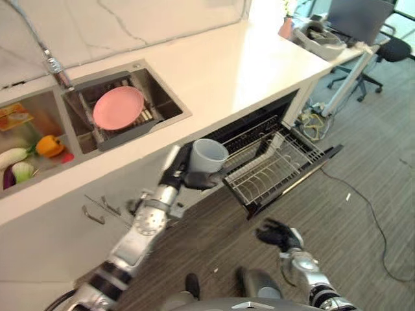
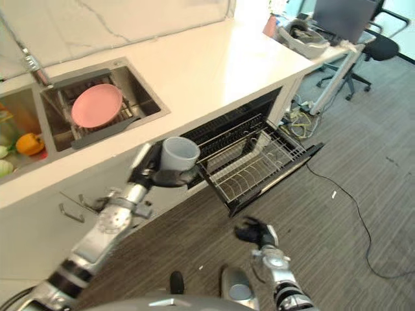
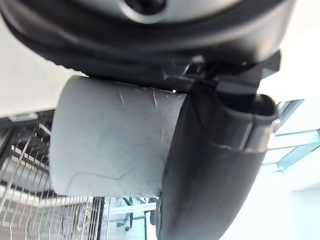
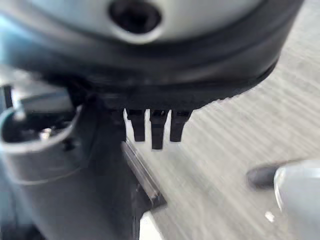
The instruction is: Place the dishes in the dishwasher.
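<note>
A pale grey cup [image 1: 209, 155] is upright in my left hand [image 1: 183, 173], whose fingers and thumb curl round its side. In the left wrist view the cup [image 3: 110, 140] sits between the palm and the dark thumb [image 3: 215, 170]. The cup hangs in front of the counter edge, just left of the dishwasher's pulled-out wire rack [image 1: 272, 170], which looks bare. A pink plate [image 1: 118, 107] leans in the drying rack inside the right sink basin. My right hand [image 1: 279, 234] hangs low over the floor with its fingers [image 4: 157, 130] spread and nothing in them.
The left sink basin holds an orange pepper [image 1: 48, 146] and other vegetables. A faucet [image 1: 55, 65] rises behind the sink. The white counter [image 1: 246, 65] runs to the back right. An office chair [image 1: 389, 52] and a floor cable [image 1: 363, 201] lie to the right.
</note>
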